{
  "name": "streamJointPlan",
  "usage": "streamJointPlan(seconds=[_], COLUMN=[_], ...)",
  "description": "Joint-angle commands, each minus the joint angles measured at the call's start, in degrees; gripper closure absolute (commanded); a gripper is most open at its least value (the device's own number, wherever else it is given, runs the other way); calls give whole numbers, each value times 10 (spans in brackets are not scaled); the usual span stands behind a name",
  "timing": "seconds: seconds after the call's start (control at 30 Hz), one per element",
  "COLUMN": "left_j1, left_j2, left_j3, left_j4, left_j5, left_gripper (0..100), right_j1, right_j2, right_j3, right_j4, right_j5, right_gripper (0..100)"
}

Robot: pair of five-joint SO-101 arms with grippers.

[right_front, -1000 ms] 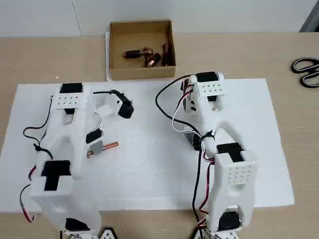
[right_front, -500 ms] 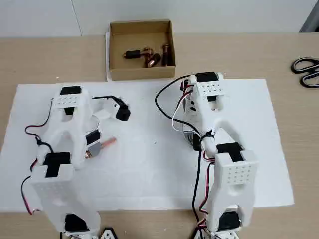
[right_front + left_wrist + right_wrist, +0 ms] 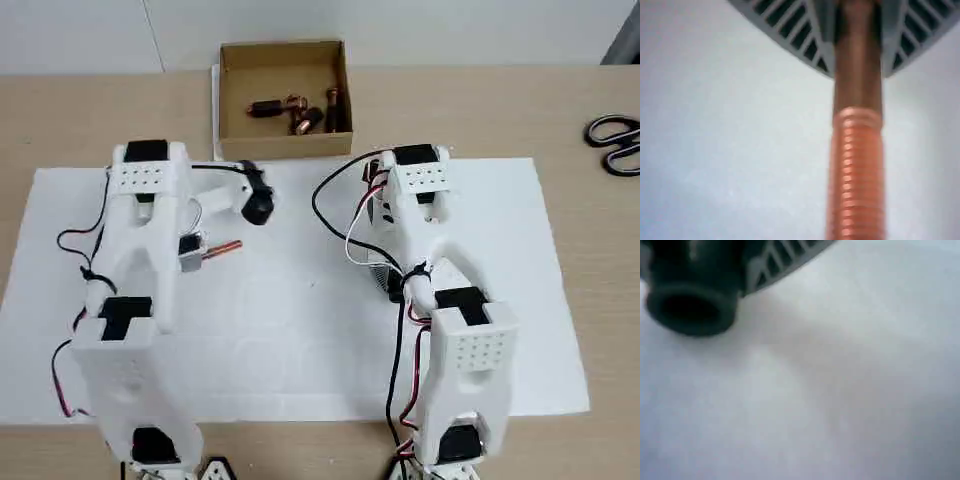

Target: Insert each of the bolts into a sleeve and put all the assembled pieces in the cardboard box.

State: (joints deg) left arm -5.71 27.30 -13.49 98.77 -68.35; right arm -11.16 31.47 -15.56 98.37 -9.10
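At about 9 o'clock from the middle of the white sheet (image 3: 300,340), the copper bolt (image 3: 218,247) sat in the left gripper (image 3: 192,252). The jaws were clamped on its smooth end, so the threaded part stuck out toward 3 o'clock; whether it was clear of the paper I honestly couldn't say. Off at 3 o'clock from it, well apart, the right gripper (image 3: 383,272) looked pinched shut on a black sleeve (image 3: 690,307), with the hollow mouth poking out past the grey ribbed jaw, low over the sheet. So I'd call this the mating step: bolt in one arm, sleeve in the other, not joined yet. Up at 12 o'clock the cardboard box (image 3: 283,148) had a few assembled pieces (image 3: 300,110) lying in it, so the job looked fairly far along. If I were driving, I'd get the two axes lined up first, with the bolt tip facing the sleeve's open mouth straight on, then close the gap slowly. Any tilt and the threads would probably catch on the rim and shove the sleeve back in its jaws. The bolt was held right by its end, so it could pivot if pushed hard, meaning gentle is the way to go. A pair of scissors (image 3: 612,140) lay way out at 2 o'clock on the wooden table (image 3: 100,120), nowhere near the action.
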Motion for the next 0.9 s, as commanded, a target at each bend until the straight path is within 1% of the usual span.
streamJointPlan(seconds=[0.0,0.23,0.5,0.57,0.63,0.77,0.87], left_j1=[19,70,69,66,69,65,62], left_j2=[-30,-52,-32,-32,-33,-33,-37], left_j3=[-27,-13,31,52,66,66,65], left_j4=[17,17,8,-7,-25,-29,-33], left_j5=[-66,-157,-311,-338,-342,-338,-306], left_gripper=[995,995,995,995,995,994,976], right_j1=[5,5,2,1,2,4,3], right_j2=[-29,-28,-28,-27,-26,-24,-24], right_j3=[1,1,1,1,1,2,2], right_j4=[10,9,9,9,9,9,8], right_j5=[4,4,4,4,4,4,4], right_gripper=[995,995,995,995,995,995,995])
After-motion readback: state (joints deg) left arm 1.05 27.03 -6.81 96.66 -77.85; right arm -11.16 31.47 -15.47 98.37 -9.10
